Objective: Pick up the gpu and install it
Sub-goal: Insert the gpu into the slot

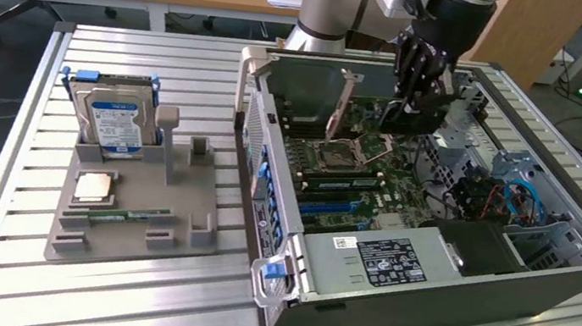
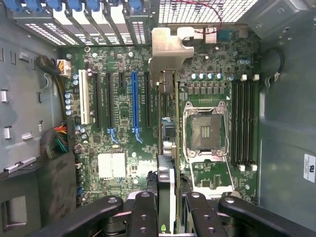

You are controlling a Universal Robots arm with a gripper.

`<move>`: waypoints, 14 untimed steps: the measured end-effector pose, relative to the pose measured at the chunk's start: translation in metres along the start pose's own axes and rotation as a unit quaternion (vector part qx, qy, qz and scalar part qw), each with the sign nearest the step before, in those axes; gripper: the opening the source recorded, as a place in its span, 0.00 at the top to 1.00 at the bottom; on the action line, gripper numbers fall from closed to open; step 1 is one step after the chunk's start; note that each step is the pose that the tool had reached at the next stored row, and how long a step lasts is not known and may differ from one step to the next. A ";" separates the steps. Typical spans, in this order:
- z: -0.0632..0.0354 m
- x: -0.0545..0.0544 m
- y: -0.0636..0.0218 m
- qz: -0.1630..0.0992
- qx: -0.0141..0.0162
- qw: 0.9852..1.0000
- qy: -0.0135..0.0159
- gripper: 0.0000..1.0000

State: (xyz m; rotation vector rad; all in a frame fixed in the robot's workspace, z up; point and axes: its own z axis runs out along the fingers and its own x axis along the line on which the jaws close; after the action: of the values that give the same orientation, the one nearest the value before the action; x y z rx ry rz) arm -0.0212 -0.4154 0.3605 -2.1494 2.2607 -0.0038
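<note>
The pincer (image 2: pixel 170 213) reaches down into the open computer case (image 1: pixel 421 305), which lies on its side on the slatted tabletop (image 1: pixel 135 299). Its black fingers (image 2: pixel 143 210) are pressed in from both sides on the gpu (image 2: pixel 168 148) — pinching it by its upper edge. In the wrist view the card is seen edge-on, a thin dark strip running from the fingers across the motherboard (image 2: pixel 116 148), with its silver bracket (image 2: pixel 170 47) at the far end near the row of blue-tabbed rear slot covers (image 2: pixel 74 6). The card sits between the long blue slot (image 2: pixel 134 101) and the CPU socket (image 2: pixel 206 131), parallel to both; whether its edge has entered a slot cannot be told.

In the exterior view the pincer (image 1: pixel 410 111) hangs over the board's far half. Well apart, toward the exterior view's left, a grey fixture (image 1: pixel 174 223) carries a silver hard drive (image 1: pixel 114 123) standing upright, a square processor chip (image 1: pixel 93 187) and a narrow green memory stick (image 1: pixel 132 214) — all untouched.
</note>
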 end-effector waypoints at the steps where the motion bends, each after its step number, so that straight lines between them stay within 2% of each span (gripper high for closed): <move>1: -0.0001 0.001 -0.0001 0.000 0.000 1.000 0.000 0.73; 7: -0.0002 0.012 -0.0006 0.000 0.000 1.000 -0.001 0.73; 9: -0.0002 0.014 -0.0005 0.000 0.000 1.000 -0.002 0.73; 14: 0.0015 0.017 0.0014 0.000 0.000 1.000 -0.003 0.73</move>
State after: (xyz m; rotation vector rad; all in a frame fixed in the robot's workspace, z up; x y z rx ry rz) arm -0.0234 -0.4320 0.3587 -2.1462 2.2577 0.0032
